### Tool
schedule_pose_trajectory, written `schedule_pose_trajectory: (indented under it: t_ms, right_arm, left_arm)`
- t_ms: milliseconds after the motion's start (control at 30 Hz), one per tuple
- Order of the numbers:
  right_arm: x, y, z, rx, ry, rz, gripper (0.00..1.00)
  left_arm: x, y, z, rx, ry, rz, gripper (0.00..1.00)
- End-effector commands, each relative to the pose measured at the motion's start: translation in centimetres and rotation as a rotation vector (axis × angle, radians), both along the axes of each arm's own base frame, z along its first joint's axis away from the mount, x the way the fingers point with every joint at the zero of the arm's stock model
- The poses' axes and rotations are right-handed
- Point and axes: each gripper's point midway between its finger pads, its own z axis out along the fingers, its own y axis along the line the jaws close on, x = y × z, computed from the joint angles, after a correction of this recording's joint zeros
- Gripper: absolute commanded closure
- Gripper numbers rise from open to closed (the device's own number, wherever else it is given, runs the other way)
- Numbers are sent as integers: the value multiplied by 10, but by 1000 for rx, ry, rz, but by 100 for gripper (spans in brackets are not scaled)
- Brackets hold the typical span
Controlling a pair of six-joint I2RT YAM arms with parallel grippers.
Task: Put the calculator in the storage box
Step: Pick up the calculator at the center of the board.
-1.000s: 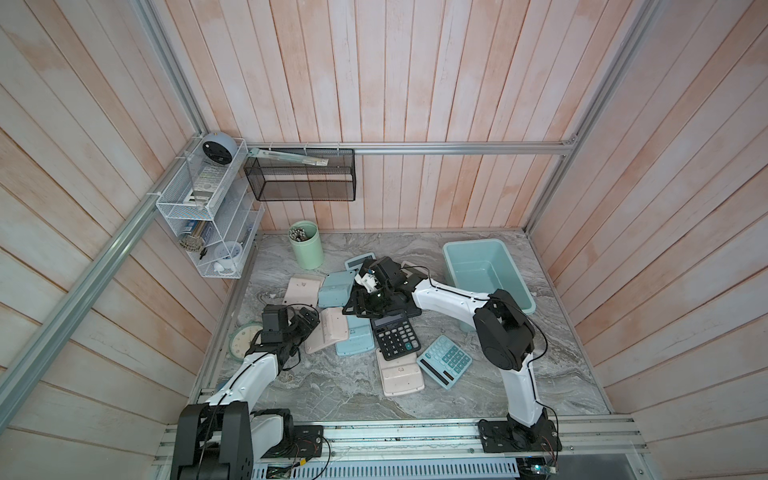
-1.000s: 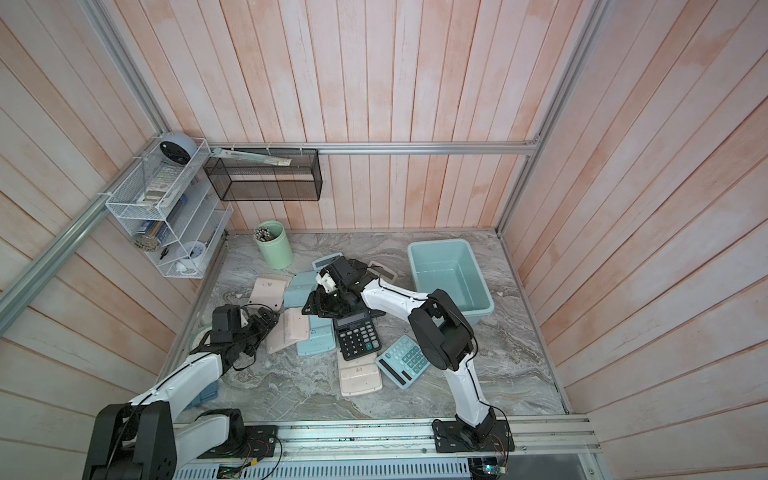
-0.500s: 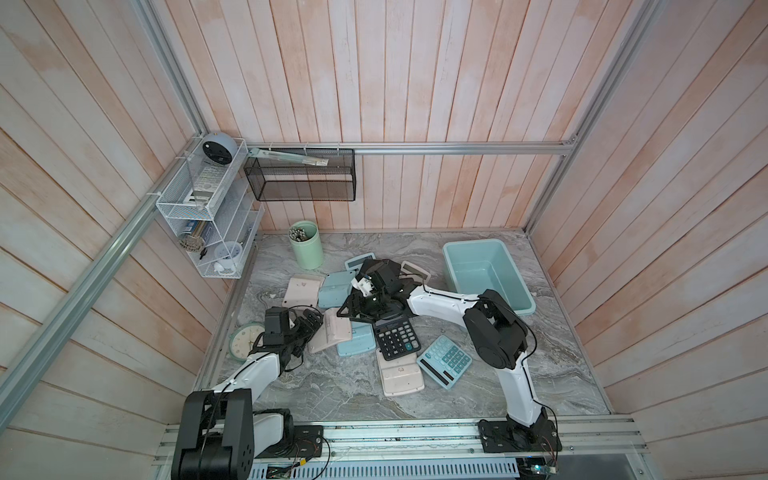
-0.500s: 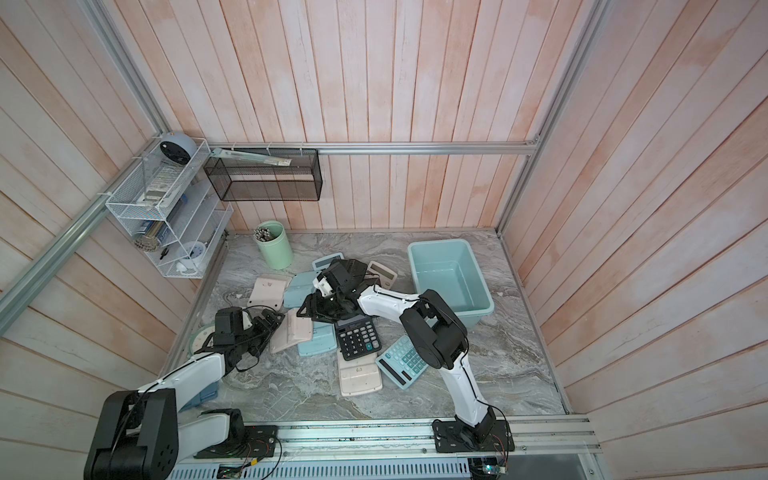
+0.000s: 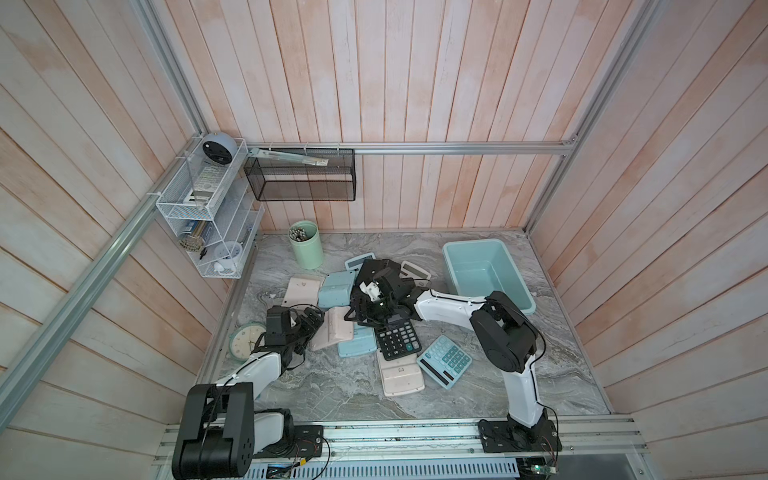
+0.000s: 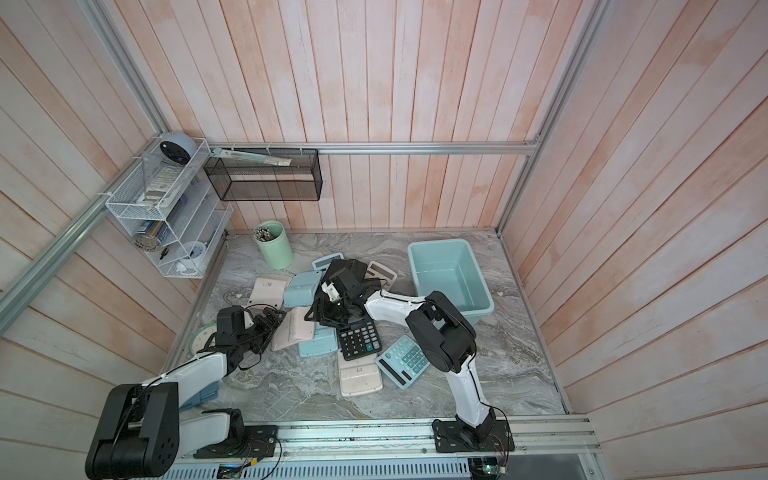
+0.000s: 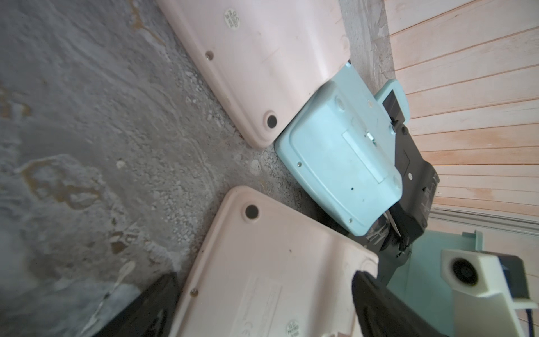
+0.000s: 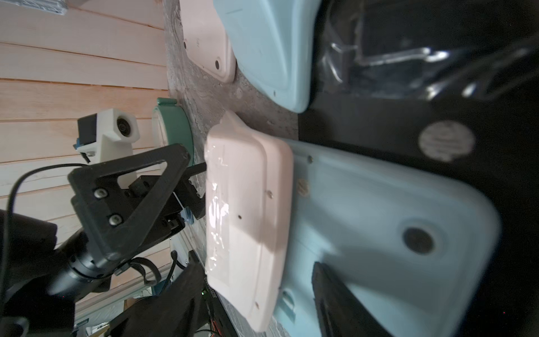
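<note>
The light teal storage box (image 5: 473, 243) (image 6: 440, 244) stands empty at the back right. Several calculators lie piled mid-table. One pink calculator (image 5: 332, 334) (image 6: 293, 332) (image 7: 277, 262) (image 8: 245, 218) lies face down, tilted on a blue calculator (image 5: 357, 345) (image 8: 379, 218). My left gripper (image 5: 313, 322) (image 6: 270, 324) (image 7: 262, 315) is open, its fingers on either side of that pink calculator's near end. My right gripper (image 5: 361, 316) (image 6: 322, 313) (image 8: 256, 315) hangs open over the pink calculator's other end and the blue one, holding nothing.
A black calculator (image 5: 397, 340), a teal one face up (image 5: 444, 361) and another pink one (image 5: 401, 374) lie in front of the pile. A mint cup (image 5: 306, 249) stands at the back, a clock (image 5: 245, 343) at the left edge. Wire racks (image 5: 299, 183) hang on the wall.
My left gripper has hardly moved, still at the pink calculator's end. The right gripper stays over the pile, but has come down a little.
</note>
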Motion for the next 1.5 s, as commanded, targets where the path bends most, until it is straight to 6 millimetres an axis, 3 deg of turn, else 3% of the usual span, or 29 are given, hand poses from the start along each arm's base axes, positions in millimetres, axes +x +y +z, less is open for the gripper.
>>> schedule_pose_trajectory:
  t_ms: [0,233,467,833,1100,1200,1300,1467]
  right_arm:
    - [-7,-14,1,-55,-28,7,33]
    - [-15,5,-6,65,59,14,34]
    - [-16,24,6,203,108,5,39]
    - [-5,15,33,338,88,-59,66]
    - [-3,23,51,459,117,-63,88]
    - [-3,23,59,476,110,-60,97]
    - [-4,23,76,501,91,-47,100]
    - [-4,19,123,553,42,-14,100]
  left_arm:
    - [-7,-4,-1,-8,10,-12,3]
    - [-5,-14,0,-40,4,-48,11]
    - [-1,-32,-1,-74,-3,-93,21]
    - [-3,-25,8,-32,-19,-72,24]
    - [-3,-22,14,-25,-28,-69,25]
    - [-7,-13,27,-3,-49,-44,25]
    - [-13,0,54,76,-86,-15,25]
    - [-28,19,103,188,-157,40,18]
